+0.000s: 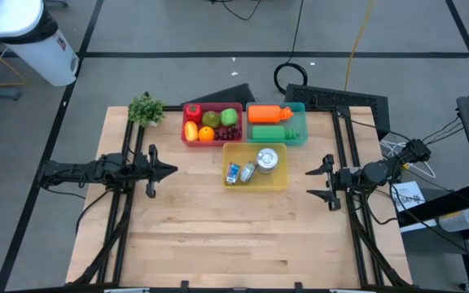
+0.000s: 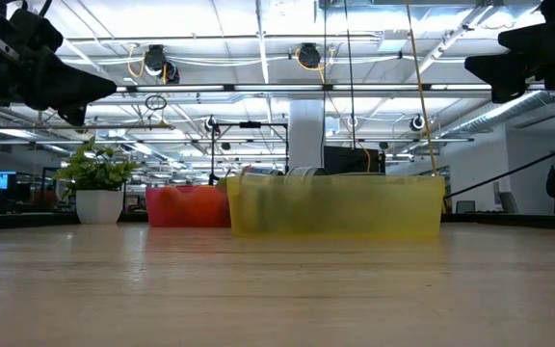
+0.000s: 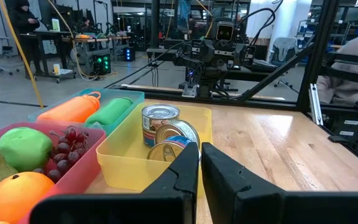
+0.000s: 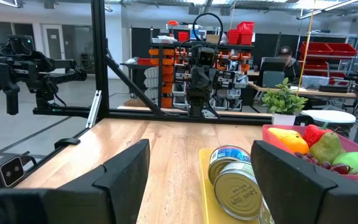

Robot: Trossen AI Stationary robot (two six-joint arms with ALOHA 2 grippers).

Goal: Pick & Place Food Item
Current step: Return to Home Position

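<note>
A red tray (image 1: 212, 124) at the table's far middle holds fruit: an orange (image 3: 14, 193), a green apple (image 3: 23, 148), grapes (image 3: 73, 143) and a pear. A yellow tray (image 1: 255, 167) just nearer holds cans (image 3: 160, 121). A teal tray (image 1: 279, 124) holds an orange bottle and a green one. My left gripper (image 1: 169, 171) hovers left of the yellow tray, shut and empty. My right gripper (image 1: 312, 183) hovers right of that tray, open and empty.
A small potted plant (image 1: 145, 108) stands at the table's far left. The near half of the wooden table (image 1: 234, 236) is bare. Dark frame legs run along both sides of the table. A keyboard lies behind the far edge.
</note>
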